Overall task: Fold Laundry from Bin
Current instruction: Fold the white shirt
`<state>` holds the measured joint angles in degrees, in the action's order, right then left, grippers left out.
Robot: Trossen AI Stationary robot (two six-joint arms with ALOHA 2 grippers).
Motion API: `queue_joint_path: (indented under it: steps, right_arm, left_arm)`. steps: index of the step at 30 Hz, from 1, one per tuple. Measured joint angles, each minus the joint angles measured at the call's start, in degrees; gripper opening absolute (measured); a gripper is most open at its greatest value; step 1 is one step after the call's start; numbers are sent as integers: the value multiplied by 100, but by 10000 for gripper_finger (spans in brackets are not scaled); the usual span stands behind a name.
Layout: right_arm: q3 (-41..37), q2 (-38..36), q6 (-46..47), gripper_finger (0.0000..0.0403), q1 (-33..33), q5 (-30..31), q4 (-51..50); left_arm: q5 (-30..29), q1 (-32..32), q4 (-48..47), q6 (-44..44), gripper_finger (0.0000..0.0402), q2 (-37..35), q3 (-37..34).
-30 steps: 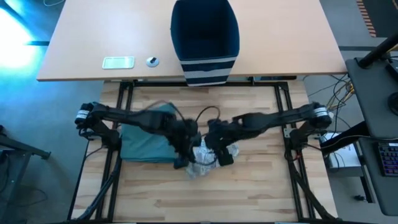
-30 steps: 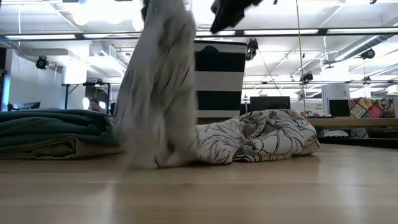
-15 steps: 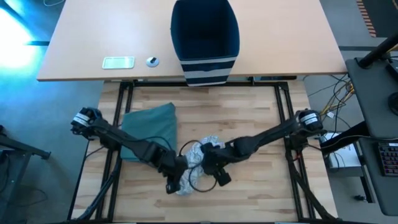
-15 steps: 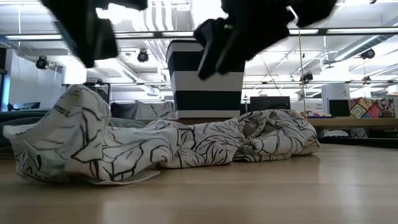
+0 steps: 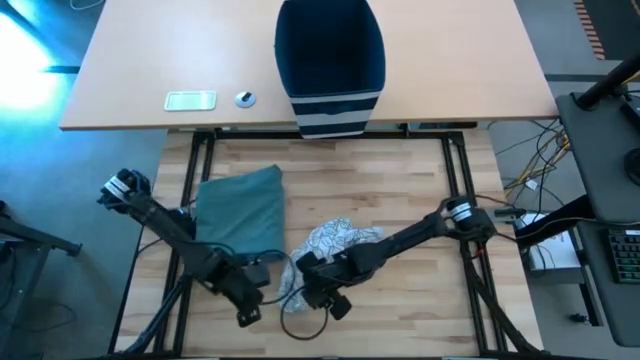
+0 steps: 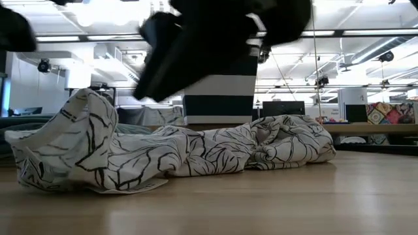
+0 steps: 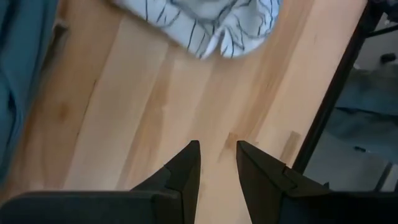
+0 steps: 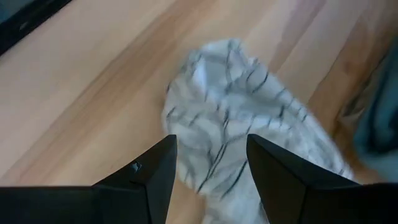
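Observation:
A white cloth with black line pattern lies crumpled on the wooden table, stretched from the middle toward the near edge; it also shows in the low view. A folded teal-green garment lies flat to its left. My left gripper is open and empty over bare wood near the table's near edge, the cloth ahead of it. My right gripper is open and empty just above the cloth's near end. The navy striped bin stands on the far desk.
A small white flat device and a small round thing lie on the far desk left of the bin. Black frame rails run along the table's left and right sides. Bare wood lies at the near right.
The left gripper has let go of the patterned cloth and both grippers have drawn back toward the table's near edge, the left one also leftward. The cloth, which hung lifted a second ago, has fallen and lies spread along the table, still since half a second ago.

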<state>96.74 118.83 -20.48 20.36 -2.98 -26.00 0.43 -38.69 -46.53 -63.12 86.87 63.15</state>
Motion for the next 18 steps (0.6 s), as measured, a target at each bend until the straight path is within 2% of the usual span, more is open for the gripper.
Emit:
queue_joint_path:
  steps: [5,12,15,18]
  right_arm:
    - [909,548,-458,189,2,-9,-396]
    - [1888,1277,-1228,187,0,-49,-979]
    - [2130,1528,-1384,174,0,-47,-1459]
    - [2270,1643,-1340,141,0,-10,-1671]
  left_arm:
    - [-221,-335,-15,-508,89,-290,-209]
    - [-302,-442,-16,-565,89,-374,-218]
    - [-304,-445,-35,-420,89,-374,-218]
    - [-304,-454,-45,-391,89,-374,-218]
